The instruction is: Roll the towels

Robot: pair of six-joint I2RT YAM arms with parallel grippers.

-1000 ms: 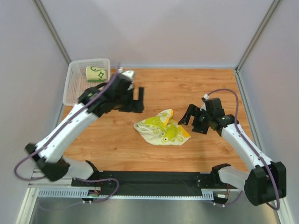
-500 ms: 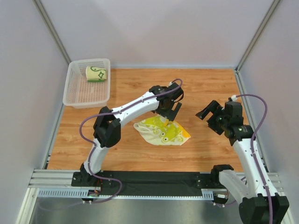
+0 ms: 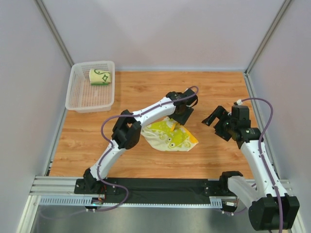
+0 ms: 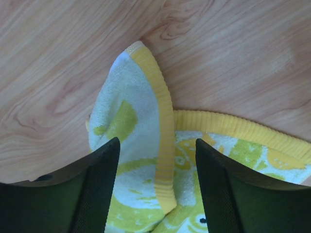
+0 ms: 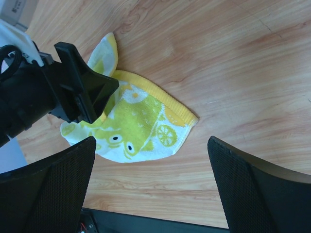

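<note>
Roll the towels, second cloth: the left arm (image 3: 146,109) reaches across the table (image 3: 146,90) and holds its jaws directly over the far corner of the yellow-green towel (image 3: 170,138), which lies crumpled near the table's middle. Seen from above, the cloth's long axis runs roughly from 9 o'clock to 3 o'clock, and its upturned corner (image 3: 171,124) stands at the cloth's 12 o'clock edge, right under the left jaws.

The left wrist view shows that corner as a flap (image 4: 127,104) pointing to 12 o'clock. Its yellow ribbed border (image 4: 163,116) runs down the gap between the two dark fingers (image 4: 102,170), which stand apart on either side of the flap. No pinch on the fabric can be seen.

The right jaws hover wide apart at about the towel's 2 o'clock, well clear of the cloth. The right wrist view frames the whole towel between its own fingers (image 5: 53,184), with nothing held.

The other towel (image 3: 100,76), cream with dark green lines, sits rolled in the white basket (image 3: 90,108) at the table's 10 o'clock corner.

The coming move looks to turn on that flap. It lies lengthwise in the left jaws' gap, so closing would catch it across its width. The left arm is plainly the nearer of the two. The risk is that the soft corner folds or slips out sideways before the pinch lands.
</note>
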